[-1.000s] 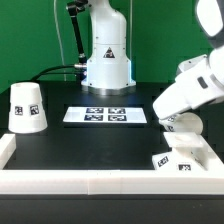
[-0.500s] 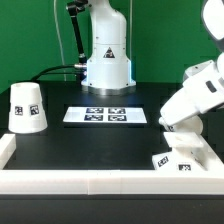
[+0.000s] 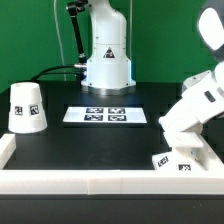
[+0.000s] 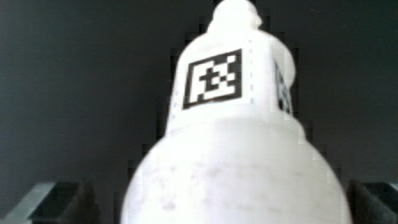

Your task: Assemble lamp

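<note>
We found the bulb [image 4: 228, 150] filling most of the wrist view. Its narrow tip pointed away from the camera, its wide rounded body sat closest to the lens, and 2 square black-and-white tags showed on its neck. The gripper [image 4: 214, 203] hung directly over it. Its 2 dark fingers [image 4: 63, 200] appeared only as corners on either side of the wide body, with the bulb between them. We could not tell whether they were pressed onto the plastic or merely flanking it.

In the exterior view the arm [image 3: 196, 108] leaned down over the front corner of the black table [image 3: 110, 145] on the exterior view's right. There the bulb [image 3: 168, 161] lay on its side behind the white tagged base block. The arm covered the gripper itself in that view.

The shade [image 3: 25, 107] stood mouth down near the table's edge on the exterior view's left, well apart from the arm, with 2 tags facing us. The marker board [image 3: 108, 115] lay flat near the middle of the table, toward the back edge. The white robot pedestal [image 3: 107, 60] stood behind it at the back edge. The base block sat at the front corner on the exterior view's right, just behind the white front rail.
</note>
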`<action>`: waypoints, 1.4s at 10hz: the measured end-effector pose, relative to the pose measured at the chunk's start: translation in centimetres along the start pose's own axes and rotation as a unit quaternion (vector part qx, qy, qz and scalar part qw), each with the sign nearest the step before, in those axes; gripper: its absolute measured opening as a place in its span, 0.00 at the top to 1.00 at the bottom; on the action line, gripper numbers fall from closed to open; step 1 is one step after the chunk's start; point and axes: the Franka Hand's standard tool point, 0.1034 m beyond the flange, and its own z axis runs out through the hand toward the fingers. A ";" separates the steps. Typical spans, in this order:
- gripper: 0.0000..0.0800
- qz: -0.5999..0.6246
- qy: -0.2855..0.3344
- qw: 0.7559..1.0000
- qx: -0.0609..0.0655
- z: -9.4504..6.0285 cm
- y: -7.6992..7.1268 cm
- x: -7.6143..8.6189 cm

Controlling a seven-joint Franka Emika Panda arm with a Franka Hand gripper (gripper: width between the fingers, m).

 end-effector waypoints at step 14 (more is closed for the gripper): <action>0.28 -0.007 -0.039 0.999 0.018 -3.6 1.5 -4.9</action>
